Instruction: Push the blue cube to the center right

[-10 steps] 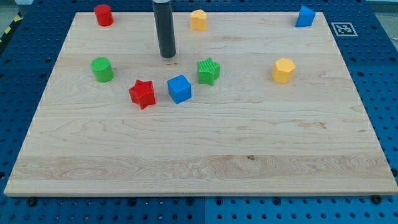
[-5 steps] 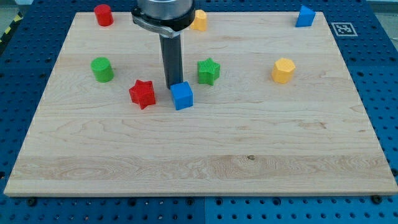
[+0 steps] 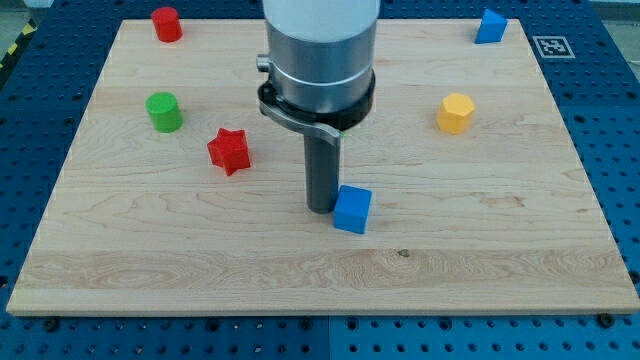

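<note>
Working across from the view's left, the green cylinder [image 3: 163, 111] and the red cylinder [image 3: 165, 23] sit near the desk's [image 3: 120, 250] left and top-left edges, well apart from anything I am doing, and the red star [image 3: 229, 150] lies a little further in, clear of my rod. My tip [image 3: 320, 207] is down on the wood just left of the blue cube [image 3: 352, 209], touching or all but touching its left face; I judge it stands there so that a push will carry the cube toward the view's right. There are no fingers on this rig, only the bare rod, so nothing is clenched or released. The cube itself lies near the middle of the desk, slightly toward the view's bottom, and is turned a little out of square. The arm's grey body hides the board's upper middle, so I cannot say what lies behind it. To the cube's right the wood is open all the way to the right edge; the yellow hexagonal block [image 3: 455, 113] sits higher, and the other blue block [image 3: 490, 26] in the top-right corner is far off the path. The goal lies rightward and somewhat upward.
</note>
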### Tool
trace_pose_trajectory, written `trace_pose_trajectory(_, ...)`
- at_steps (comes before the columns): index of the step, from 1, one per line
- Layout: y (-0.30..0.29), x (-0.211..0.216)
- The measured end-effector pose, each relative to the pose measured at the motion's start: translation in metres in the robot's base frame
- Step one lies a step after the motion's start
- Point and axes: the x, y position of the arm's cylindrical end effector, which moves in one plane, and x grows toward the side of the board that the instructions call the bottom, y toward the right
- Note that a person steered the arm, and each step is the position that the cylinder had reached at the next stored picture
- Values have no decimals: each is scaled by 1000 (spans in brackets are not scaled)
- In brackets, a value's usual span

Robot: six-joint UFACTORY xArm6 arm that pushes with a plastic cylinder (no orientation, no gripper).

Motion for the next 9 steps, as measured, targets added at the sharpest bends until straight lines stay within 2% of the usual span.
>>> trace_pose_trajectory(3,39,30)
trace_pose_trajectory(7,174,37)
trace_pose_trajectory(9,210,31)
